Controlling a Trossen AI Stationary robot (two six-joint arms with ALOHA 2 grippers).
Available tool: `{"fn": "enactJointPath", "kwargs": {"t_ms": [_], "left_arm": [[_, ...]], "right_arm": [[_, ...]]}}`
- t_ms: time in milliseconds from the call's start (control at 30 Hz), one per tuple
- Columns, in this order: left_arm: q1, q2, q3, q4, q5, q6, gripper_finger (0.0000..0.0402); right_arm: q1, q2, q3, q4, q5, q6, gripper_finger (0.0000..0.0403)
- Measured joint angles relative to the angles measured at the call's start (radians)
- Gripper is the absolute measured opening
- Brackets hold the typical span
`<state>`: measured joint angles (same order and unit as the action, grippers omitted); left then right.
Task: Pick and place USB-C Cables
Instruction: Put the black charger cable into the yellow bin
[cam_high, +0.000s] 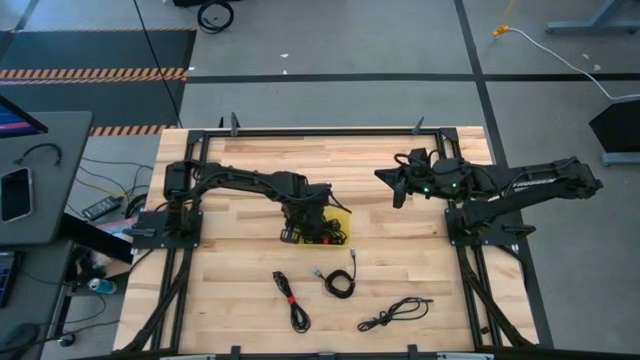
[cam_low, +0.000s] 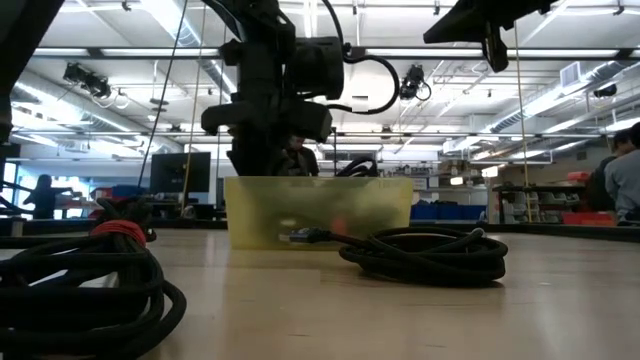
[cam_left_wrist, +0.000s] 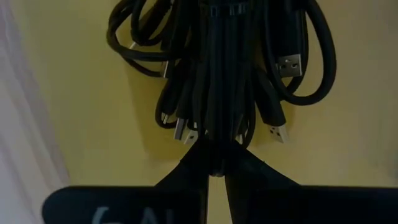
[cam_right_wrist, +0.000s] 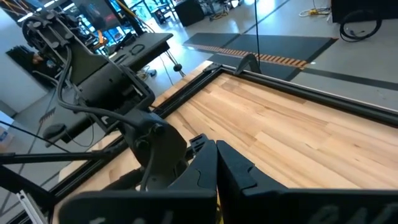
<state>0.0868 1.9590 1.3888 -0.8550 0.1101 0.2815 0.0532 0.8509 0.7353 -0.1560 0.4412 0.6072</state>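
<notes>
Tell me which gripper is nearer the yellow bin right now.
Left. The left gripper is down inside the yellow bin, shut on a cable bundle over the bin floor. The right gripper hangs in the air off toward the table's right side, shut, holding nothing.

Even, bright overhead light; ceiling strip lights (cam_low: 560, 95) glare in low view. Soft shadows on counter (cam_high: 400, 270). Low view: near cable (cam_low: 80, 285) blurred. Left wrist view: yellow bin (cam_left_wrist: 93, 124) soft, gripper (cam_left_wrist: 214, 171) silhouetted dark.
</notes>
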Motion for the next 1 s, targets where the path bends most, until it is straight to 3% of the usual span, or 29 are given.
{"fn": "enactJointPath", "kwargs": {"t_ms": [100,267,433,733,1000], "left_arm": [[-0.002,0.0,0.0,0.003,0.0,-0.008,0.0052],[-0.002,-0.007,0.01,-0.009,0.0,-0.025,0.0142],[0.006,-0.006,0.143,-0.108,-0.037,-0.098,0.0193],[0.028,-0.008,0.557,-0.475,-0.063,-0.395,0.0197],[-0.1,-0.008,0.617,-0.643,-0.062,-0.315,0.0192]], "right_arm": [[0.0,0.0,0.0,-0.002,0.0,0.0,0.0001],[0.0,0.0,0.0,-0.002,-0.001,0.0,0.0001],[0.0,0.0,0.0,-0.003,-0.009,0.0,0.0001],[0.0,0.0,0.0,-0.008,-0.016,-0.003,0.0001],[0.0,0.0,0.0,-0.036,-0.035,-0.027,0.0001]]}}
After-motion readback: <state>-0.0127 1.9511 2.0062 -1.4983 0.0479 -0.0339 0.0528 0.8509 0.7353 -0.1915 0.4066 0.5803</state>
